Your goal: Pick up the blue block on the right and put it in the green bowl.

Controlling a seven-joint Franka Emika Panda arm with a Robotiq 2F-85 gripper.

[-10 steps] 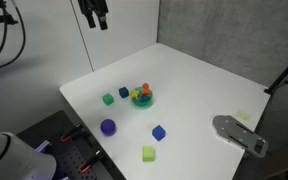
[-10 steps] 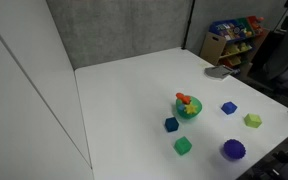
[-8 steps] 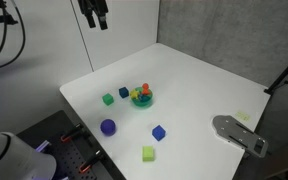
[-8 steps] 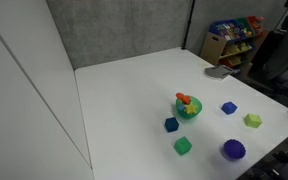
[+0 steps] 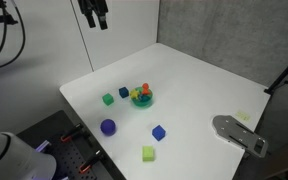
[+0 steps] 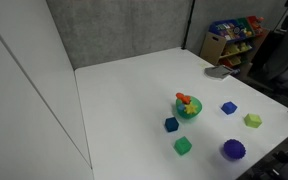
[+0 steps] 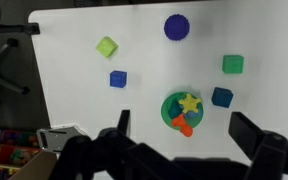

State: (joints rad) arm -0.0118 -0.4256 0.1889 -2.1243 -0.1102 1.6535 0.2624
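The blue block (image 5: 158, 132) is a medium-blue cube lying alone on the white table, also visible in the other exterior view (image 6: 229, 108) and in the wrist view (image 7: 117, 79). The green bowl (image 5: 142, 103) (image 6: 188, 113) (image 7: 168, 112) holds a yellow star and orange pieces. My gripper (image 5: 94, 15) hangs high above the table's far side, well clear of everything. In the wrist view its jaws (image 7: 184, 135) are open and empty, with the bowl seen between them far below.
A darker blue cube (image 5: 124, 92) (image 6: 171, 124) (image 7: 222, 97) lies next to the bowl. There are also a green cube (image 5: 108, 98) (image 7: 233, 64), a lime cube (image 5: 148, 153) (image 7: 107, 46) and a purple ball (image 5: 108, 127) (image 7: 177, 27). A grey object (image 5: 239, 133) lies at a table edge.
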